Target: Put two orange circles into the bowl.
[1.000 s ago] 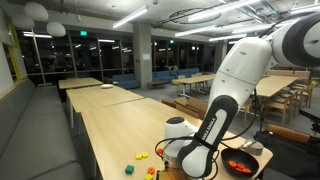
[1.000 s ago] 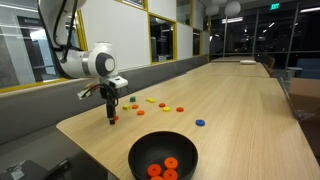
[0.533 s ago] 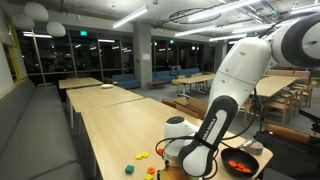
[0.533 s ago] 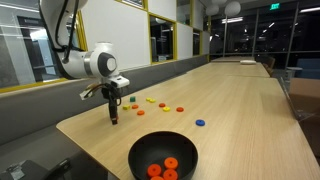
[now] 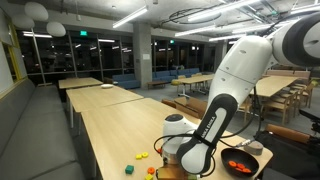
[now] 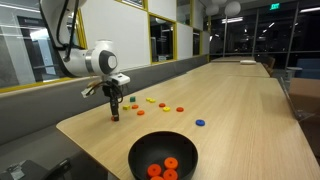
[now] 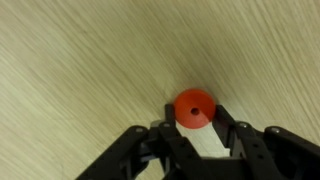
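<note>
1. In an exterior view, the shallow round black bowl (image 6: 141, 150) sat nearest the camera, close to the near end edge of the long pale wooden table (image 6: 240, 110). Several flat orange discs (image 6: 160, 170) lay on its floor, well below the rim.
2. A stretch of bare wood separated the bowl from the gripper (image 6: 114, 116); the two stood well apart.
3. The gripper hung straight down from the white robot arm (image 6: 92, 63), near the table's rounded corner and its side edge.
4. In the wrist view the gripper (image 7: 196, 128) had its dark fingers (image 7: 236, 138) drawn in on a small flat round orange plastic disc (image 7: 194, 109), pinching it from both sides. The disc lay level against the wood grain; I cannot tell whether it was touching the tabletop or just above it.
5. Just beyond the gripper, loose pieces were strung across the wood: a red disc (image 6: 131, 99), yellow discs (image 6: 151, 100) and an orange-red disc (image 6: 180, 108). A blue disc (image 6: 200, 123) lay nearer the table's middle.
6. Past these, the tabletop ran on as open wood toward its far end.
</note>
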Robot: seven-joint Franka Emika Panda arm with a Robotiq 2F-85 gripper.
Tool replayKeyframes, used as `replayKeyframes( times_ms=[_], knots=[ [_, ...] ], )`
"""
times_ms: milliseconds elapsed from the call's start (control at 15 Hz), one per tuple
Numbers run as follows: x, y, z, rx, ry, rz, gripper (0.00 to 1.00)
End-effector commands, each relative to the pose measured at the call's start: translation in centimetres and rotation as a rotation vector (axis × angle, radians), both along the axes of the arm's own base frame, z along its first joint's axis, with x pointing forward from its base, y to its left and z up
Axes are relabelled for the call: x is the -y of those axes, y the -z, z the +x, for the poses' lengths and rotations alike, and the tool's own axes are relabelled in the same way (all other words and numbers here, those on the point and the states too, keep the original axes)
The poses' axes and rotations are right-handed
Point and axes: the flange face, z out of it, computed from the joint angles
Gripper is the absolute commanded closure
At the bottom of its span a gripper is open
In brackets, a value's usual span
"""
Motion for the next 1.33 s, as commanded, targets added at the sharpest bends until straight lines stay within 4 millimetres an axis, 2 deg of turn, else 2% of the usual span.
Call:
replayKeyframes(
  times_ms=[0,200,333,733,1000,1267],
  knots=[
    [0.7,-1.2,0.6,0.0,0.006,-0.03,0.81],
    [3.2,-2.6,1.2,-0.003,0.048,-0.054,0.81],
    [5.9,-4.1,1.8,0.005,0.092,-0.074,0.81],
    [15.2,-9.0,2.7,0.036,0.242,-0.145,0.81],
    [20.5,-10.5,0.8,0.002,0.328,-0.156,0.81],
    [24.3,-11.5,-2.8,-0.03,0.429,-0.151,0.81]
  ],
)
